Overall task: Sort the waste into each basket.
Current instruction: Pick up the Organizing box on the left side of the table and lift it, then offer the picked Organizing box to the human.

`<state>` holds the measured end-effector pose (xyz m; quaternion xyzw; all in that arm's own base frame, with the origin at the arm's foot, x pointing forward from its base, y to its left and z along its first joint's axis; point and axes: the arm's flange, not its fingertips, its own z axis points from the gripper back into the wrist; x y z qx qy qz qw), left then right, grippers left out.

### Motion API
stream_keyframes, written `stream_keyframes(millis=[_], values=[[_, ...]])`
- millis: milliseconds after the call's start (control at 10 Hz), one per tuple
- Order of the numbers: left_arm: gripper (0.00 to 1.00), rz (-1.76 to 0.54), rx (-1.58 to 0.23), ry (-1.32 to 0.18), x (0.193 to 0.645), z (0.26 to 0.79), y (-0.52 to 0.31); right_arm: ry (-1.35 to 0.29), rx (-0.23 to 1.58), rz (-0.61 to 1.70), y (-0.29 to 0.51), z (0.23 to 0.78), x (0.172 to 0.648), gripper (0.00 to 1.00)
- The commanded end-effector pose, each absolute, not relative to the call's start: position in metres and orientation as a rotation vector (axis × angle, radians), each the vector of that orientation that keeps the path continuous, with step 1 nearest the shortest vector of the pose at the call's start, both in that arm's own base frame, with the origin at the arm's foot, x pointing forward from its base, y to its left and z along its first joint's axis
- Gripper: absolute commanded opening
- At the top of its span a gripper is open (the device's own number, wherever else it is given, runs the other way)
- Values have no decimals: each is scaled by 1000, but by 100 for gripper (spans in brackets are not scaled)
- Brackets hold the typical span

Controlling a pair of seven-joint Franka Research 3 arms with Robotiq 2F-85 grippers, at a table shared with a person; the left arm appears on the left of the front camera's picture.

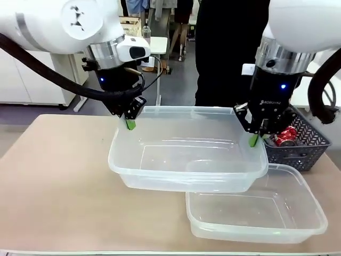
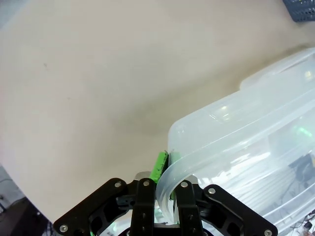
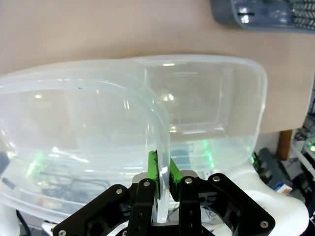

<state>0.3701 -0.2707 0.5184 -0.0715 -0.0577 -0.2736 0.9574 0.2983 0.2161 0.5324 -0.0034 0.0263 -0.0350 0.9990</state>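
Glossy, smooth, see-through plastic for upper tub (image 1: pixel 160 176) and lower tub (image 1: pixel 256 228); matt, smooth beige bench (image 1: pixel 53 186); dull dark grey plastic lattice basket (image 1: pixel 302 152); shiny red metal can (image 1: pixel 288 135)

A colourless see-through rectangular plastic upper tub (image 1: pixel 160 173) and matching lower tub (image 1: pixel 256 232) at five o'clock, over a plain beige table (image 1: pixel 58 181). Green pads tip the black left gripper (image 1: pixel 130 124) and right gripper (image 1: pixel 253 140). At three o'clock, a dark grey lattice-walled basket (image 1: pixel 301 152) shows a red-and-silver metal can (image 1: pixel 287 136).
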Motion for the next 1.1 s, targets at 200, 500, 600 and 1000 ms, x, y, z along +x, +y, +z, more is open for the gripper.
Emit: stream_keyframes(millis=[200, 500, 600, 1000], values=[[7, -568, -149, -138, 372, 525, -261, 58, -4, -71, 225, 538, 299, 6], [7, -568, -149, -138, 372, 525, -261, 58, -4, -71, 225, 538, 299, 6], [7, -568, -149, -138, 372, 525, -261, 58, -4, -71, 225, 538, 299, 6], [7, -568, -149, -138, 372, 525, -261, 58, -4, -71, 225, 538, 299, 6]])
